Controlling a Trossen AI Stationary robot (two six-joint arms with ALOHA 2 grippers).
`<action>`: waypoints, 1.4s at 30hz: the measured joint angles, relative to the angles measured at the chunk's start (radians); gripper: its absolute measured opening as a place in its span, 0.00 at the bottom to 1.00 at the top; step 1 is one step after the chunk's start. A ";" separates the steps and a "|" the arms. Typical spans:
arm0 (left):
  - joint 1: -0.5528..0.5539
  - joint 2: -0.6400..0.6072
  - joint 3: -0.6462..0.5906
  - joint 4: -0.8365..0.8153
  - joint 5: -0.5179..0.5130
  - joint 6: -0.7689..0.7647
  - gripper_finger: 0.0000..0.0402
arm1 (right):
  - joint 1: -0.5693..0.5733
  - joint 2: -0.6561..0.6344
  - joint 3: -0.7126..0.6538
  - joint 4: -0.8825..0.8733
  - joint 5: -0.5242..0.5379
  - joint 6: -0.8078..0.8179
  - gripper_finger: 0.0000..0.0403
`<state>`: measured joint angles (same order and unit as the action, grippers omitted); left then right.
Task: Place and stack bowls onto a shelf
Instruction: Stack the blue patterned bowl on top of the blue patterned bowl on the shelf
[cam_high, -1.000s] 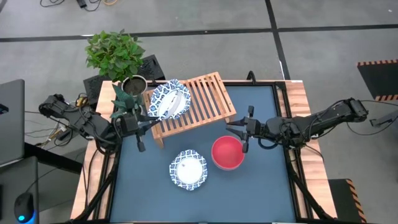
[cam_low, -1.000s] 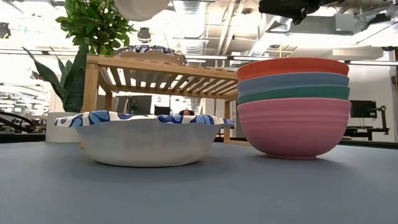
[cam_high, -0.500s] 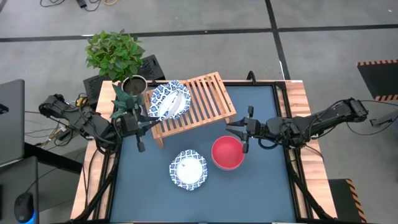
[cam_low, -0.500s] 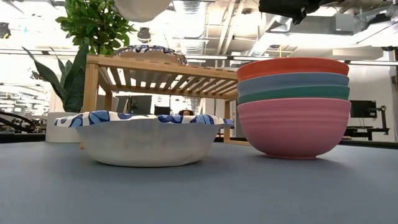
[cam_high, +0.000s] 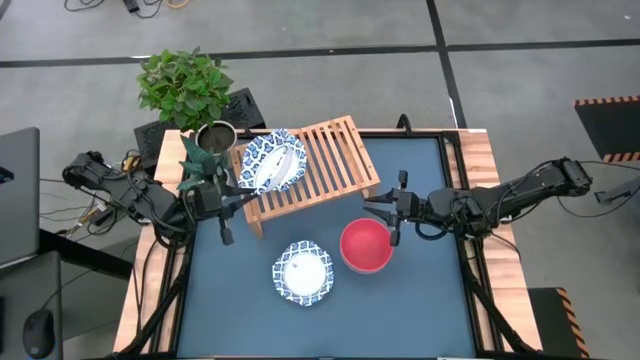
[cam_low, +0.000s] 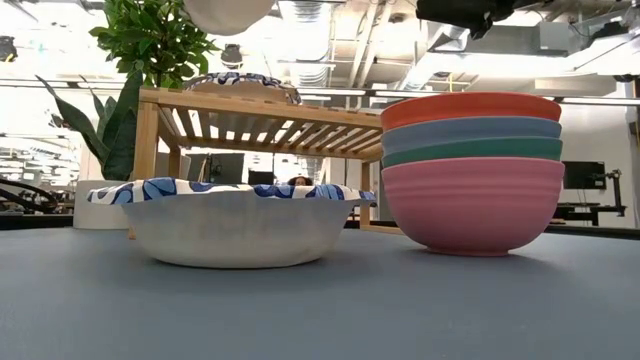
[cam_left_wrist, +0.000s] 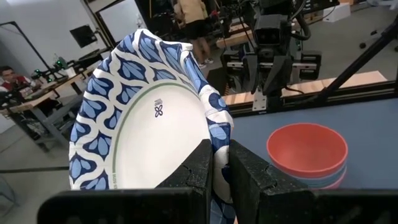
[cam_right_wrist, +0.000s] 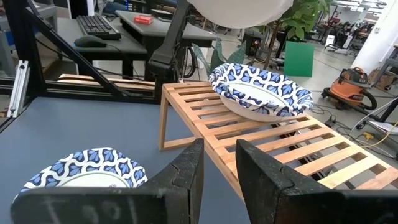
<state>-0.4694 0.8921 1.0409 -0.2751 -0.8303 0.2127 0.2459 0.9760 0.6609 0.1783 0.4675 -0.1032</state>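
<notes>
The left gripper (cam_high: 243, 192), jaws pinching the rim of a blue-patterned bowl (cam_high: 277, 162), holds it tilted above a second patterned bowl (cam_right_wrist: 261, 92) on the shelf (cam_high: 335, 160) near the tabletop's far left corner. The right gripper (cam_high: 383, 212), jaws slightly spread, hovers at the red-topped stack (cam_high: 366, 246) mid-tabletop, beside a third patterned bowl (cam_high: 303, 271)

— Shelf status?
— Light-wood slatted shelf (cam_high: 320, 165) standing at the table's rear; one blue-patterned bowl (cam_right_wrist: 261, 92) resting on it.
— Other bowls?
— Second patterned bowl (cam_left_wrist: 149, 121) held tilted above that one. Third (cam_high: 303, 271) upright on the table, beside the red-topped stack (cam_low: 472, 170): red, blue, teal, pink.
</notes>
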 joint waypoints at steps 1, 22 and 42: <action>0.000 0.000 0.000 -0.003 0.000 0.000 0.06 | 0.000 0.000 0.000 0.001 0.000 0.000 0.29; 0.000 0.000 0.000 -0.060 -0.013 0.033 0.06 | -0.003 0.000 0.000 0.034 0.000 0.016 0.29; 0.000 0.000 0.000 -0.130 -0.016 -0.018 0.06 | -0.006 0.000 0.000 0.039 0.000 0.027 0.29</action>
<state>-0.4694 0.8921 1.0409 -0.4049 -0.8459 0.1944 0.2401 0.9762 0.6605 0.2176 0.4675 -0.0765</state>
